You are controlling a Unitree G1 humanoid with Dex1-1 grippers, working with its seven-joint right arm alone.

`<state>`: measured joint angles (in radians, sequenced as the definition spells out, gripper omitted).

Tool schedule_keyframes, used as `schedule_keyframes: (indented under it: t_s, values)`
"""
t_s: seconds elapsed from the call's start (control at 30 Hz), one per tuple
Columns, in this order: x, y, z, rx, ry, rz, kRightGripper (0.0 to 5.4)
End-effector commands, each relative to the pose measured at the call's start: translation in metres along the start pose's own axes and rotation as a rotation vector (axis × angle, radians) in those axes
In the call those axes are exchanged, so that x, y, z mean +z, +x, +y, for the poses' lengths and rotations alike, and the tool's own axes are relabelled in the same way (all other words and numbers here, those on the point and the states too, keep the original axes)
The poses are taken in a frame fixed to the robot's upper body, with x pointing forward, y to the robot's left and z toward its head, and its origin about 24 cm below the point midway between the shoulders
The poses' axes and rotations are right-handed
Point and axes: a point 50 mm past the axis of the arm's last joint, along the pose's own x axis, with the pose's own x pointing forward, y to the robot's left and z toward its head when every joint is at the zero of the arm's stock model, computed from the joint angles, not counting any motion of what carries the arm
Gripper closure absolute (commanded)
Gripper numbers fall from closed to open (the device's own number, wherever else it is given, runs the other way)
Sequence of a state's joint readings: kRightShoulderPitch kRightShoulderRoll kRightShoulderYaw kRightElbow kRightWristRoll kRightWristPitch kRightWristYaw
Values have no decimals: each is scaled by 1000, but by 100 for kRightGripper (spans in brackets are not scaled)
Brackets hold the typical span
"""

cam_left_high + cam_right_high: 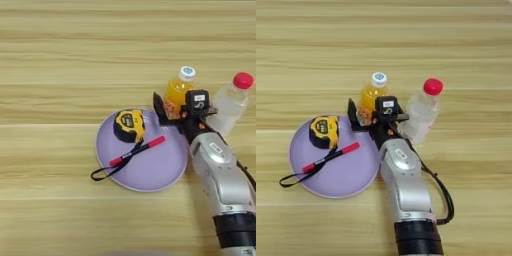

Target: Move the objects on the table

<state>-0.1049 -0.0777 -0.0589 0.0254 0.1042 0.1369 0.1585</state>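
Here the small orange juice bottle (179,93) stands just beyond the lilac plate (165,167), the right gripper (372,116) spread wide around its base, apparently mid-grasp; next, the fingers must close squarely, sparing the clear bottle (420,112) alongside.

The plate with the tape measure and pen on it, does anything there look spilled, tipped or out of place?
Nothing spilled or damaged. The tape measure and pen lie on the lilac plate; the strap trails over its front-left rim onto the table. Both bottles behind stand upright and capped.
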Motion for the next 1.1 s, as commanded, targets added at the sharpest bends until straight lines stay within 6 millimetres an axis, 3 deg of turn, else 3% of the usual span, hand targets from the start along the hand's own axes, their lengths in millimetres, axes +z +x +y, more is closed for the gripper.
schedule_keyframes:
  t_s: [0.03,0.43,1.1]
  values:
    - [29,11,-1,-3,-23,-132,28]
    - [24,11,1,-7,-22,-124,190]
    - [42,15,2,1,-53,-189,197]
